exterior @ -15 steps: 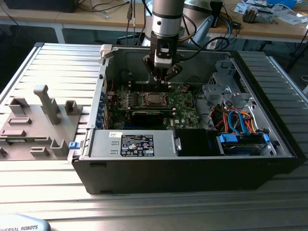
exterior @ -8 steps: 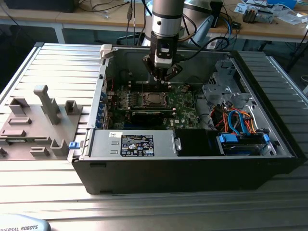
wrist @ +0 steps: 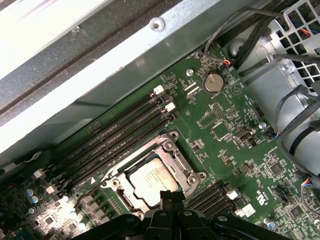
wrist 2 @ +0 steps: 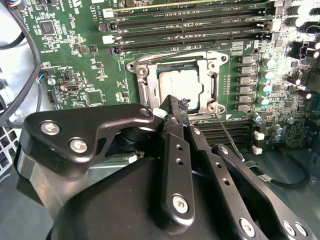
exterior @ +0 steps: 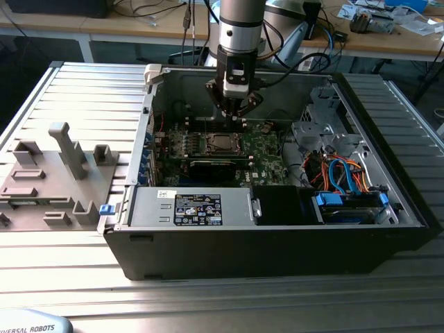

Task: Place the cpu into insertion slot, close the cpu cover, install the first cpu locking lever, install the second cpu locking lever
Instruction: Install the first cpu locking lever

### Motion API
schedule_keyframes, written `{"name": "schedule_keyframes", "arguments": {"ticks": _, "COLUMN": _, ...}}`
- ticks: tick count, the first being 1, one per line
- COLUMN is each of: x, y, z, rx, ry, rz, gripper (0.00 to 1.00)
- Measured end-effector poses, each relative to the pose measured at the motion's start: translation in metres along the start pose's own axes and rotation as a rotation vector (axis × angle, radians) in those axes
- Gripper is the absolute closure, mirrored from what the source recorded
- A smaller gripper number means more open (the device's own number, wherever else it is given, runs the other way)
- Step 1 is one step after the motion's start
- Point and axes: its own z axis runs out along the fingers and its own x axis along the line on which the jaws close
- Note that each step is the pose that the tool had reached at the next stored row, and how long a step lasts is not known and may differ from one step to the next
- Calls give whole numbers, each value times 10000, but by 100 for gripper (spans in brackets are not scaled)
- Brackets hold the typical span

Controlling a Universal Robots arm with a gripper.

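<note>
In the exterior view, the arm reaches down into an open computer case [exterior: 277, 229] lying on the ribbed metal desk [exterior: 83, 97]. The gripper [exterior: 234, 116] hangs just above the green motherboard [exterior: 267, 156], its tips near the far edge of the insertion slot [exterior: 220, 143]. A grey fixture block [exterior: 52, 177] sits on the desk toward the exterior view's left, right beside the case.

In the second wrist view, the cpu [wrist 2: 181, 86] lies flat inside the insertion slot [wrist 2: 144, 86], its silver-grey top showing through the window of the cpu cover [wrist 2: 212, 80], which lies down over it. The fingers [wrist 2: 176, 112] are clenched together with nothing between them, their tips just at the socket's near edge. A thin locking lever [wrist 2: 231, 139] runs slantwise beside the socket.

In the first wrist view, the cpu [wrist: 150, 179] sits in the slot with the cpu cover [wrist: 172, 150] framing it, and the fingers [wrist: 172, 200] touch each other right at the socket's edge. 4 long memory slots [wrist: 115, 137] run alongside the socket.
</note>
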Motion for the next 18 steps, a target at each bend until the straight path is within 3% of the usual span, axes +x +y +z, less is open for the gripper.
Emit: {"name": "schedule_keyframes", "arguments": {"ticks": 18, "x": 0, "y": 0, "z": 0, "rx": -10, "ry": -12, "rz": -180, "gripper": 89}}
